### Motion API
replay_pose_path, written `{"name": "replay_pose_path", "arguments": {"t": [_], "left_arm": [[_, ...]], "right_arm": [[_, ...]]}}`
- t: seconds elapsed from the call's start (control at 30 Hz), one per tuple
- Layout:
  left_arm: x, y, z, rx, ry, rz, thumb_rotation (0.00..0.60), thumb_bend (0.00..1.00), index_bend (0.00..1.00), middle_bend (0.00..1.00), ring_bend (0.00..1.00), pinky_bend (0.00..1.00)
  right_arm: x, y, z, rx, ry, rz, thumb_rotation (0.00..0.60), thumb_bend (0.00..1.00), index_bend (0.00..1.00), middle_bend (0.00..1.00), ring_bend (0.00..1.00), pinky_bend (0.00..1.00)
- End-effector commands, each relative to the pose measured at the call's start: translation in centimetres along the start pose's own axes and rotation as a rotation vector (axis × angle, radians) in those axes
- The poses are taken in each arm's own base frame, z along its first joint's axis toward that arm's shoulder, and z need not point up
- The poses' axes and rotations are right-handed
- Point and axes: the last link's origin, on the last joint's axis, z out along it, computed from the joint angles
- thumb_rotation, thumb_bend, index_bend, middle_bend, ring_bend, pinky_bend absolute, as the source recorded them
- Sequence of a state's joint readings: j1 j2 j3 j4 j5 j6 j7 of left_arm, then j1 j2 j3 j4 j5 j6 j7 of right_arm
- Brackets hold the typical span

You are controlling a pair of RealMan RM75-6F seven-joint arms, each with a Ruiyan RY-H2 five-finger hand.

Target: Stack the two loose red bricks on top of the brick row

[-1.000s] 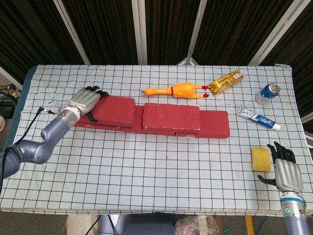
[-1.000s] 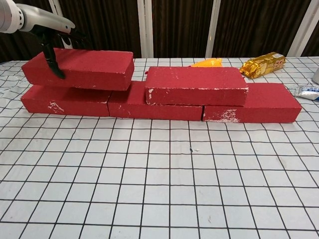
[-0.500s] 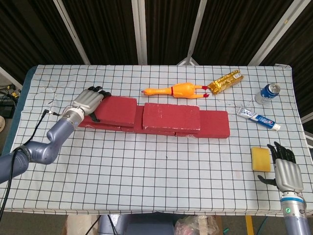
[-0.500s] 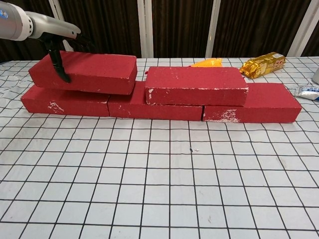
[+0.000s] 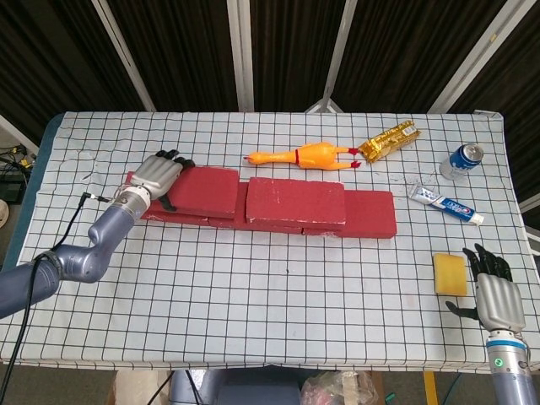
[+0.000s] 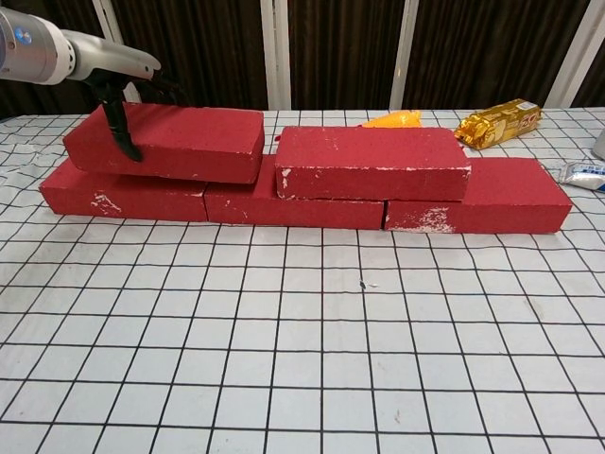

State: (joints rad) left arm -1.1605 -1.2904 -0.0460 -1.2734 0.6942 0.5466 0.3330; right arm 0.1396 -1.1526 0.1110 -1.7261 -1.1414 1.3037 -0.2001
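Bright, even light from overhead — the white gridded desk [image 5: 278,304] reads cleanly in both views, with no harsh glare. Shadows stay soft and short, tucked close under the red bricks [image 6: 373,163]. The backdrop falls off dark behind the desk. The head view is sharp throughout; the chest view shows its grid lines splaying wide toward the near edge — perspective stretch, little blur.

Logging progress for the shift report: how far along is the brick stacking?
Nearly finished. The right upper brick already sits on the brick row. The left hand grips the left upper brick, which is still just above the row with a narrow gap beside the other. Left: close the gap, set the brick down and let go. The right hand rests idle.
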Motion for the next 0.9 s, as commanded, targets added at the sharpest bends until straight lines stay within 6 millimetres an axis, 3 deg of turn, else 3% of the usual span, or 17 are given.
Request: {"name": "replay_pose_path", "arguments": {"t": [0.03, 0.9], "left_arm": [[0.0, 0.2, 0.0, -0.004, 0.003, -0.001, 0.600, 0.00, 0.26, 0.19, 0.06, 0.10], [-0.2, 1.5, 0.3, -0.005, 0.002, -0.004, 0.600, 0.00, 0.25, 0.19, 0.06, 0.10]], "right_arm": [[0.0, 0.0, 0.0, -0.001, 0.002, 0.001, 0.600, 0.16, 0.12, 0.00, 0.00, 0.00], [0.3, 0.2, -0.1, -0.006, 0.006, 0.015, 0.600, 0.16, 0.12, 0.00, 0.00, 0.00]]}}
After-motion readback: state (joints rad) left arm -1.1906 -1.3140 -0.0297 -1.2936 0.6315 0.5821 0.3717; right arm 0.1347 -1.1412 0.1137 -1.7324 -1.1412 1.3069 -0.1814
